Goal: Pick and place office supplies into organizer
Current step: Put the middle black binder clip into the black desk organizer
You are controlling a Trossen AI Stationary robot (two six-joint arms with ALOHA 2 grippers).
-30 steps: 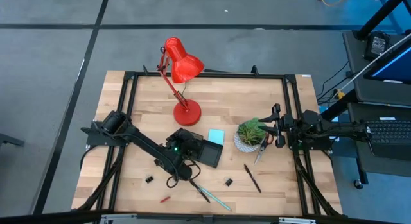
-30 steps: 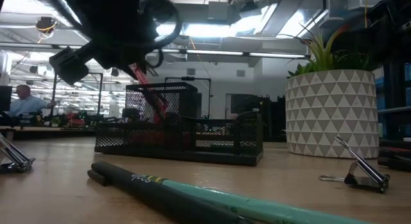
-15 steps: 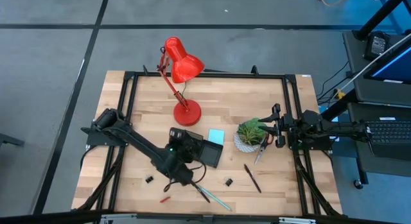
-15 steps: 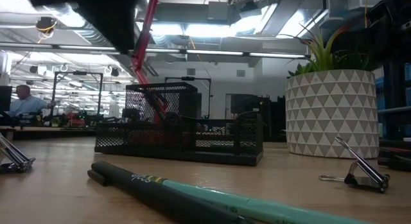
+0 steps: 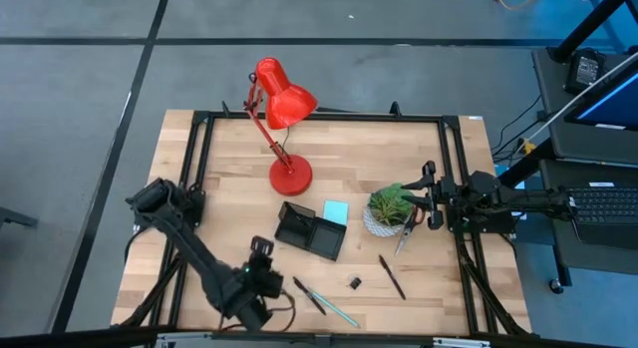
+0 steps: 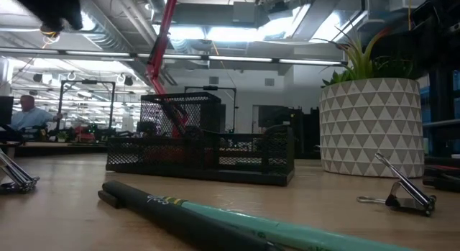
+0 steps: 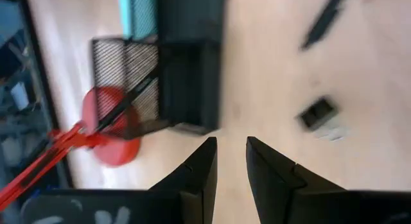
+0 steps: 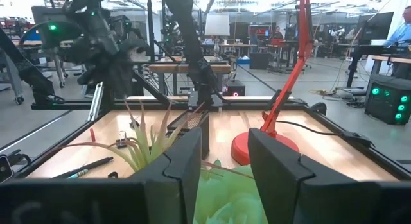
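Note:
The black mesh organizer (image 5: pixel 311 231) (image 6: pixel 201 154) (image 7: pixel 186 76) stands mid-table, with the light blue sticky pad (image 5: pixel 336 211) (image 7: pixel 137 15) flat behind it. Teal and dark pens (image 5: pixel 324 303) (image 6: pixel 215 222) lie near the front edge, another dark pen (image 5: pixel 392 276) to their right, a black clip (image 5: pixel 354 283) (image 7: pixel 318 113) between them. Red-handled scissors (image 5: pixel 404 233) lie beside the plant pot. My left gripper (image 5: pixel 262 250) (image 7: pixel 231 150) hovers near the front edge, on the near side of the organizer, narrowly open and empty. My right gripper (image 5: pixel 419 200) (image 8: pixel 225 153) waits open above the plant.
The red desk lamp (image 5: pixel 289 174) (image 8: pixel 270 131) stands behind the organizer. The green plant in its white patterned pot (image 5: pixel 389 208) (image 6: pixel 370 125) sits right of the organizer. A second clip (image 6: pixel 14 179) lies at the near left. A black frame rail runs around the table top.
My left gripper has drawn back from above the organizer toward the table's near edge and somewhat to the left, leaving the low view at its top. The organizer, pens and clip have stayed where they were.

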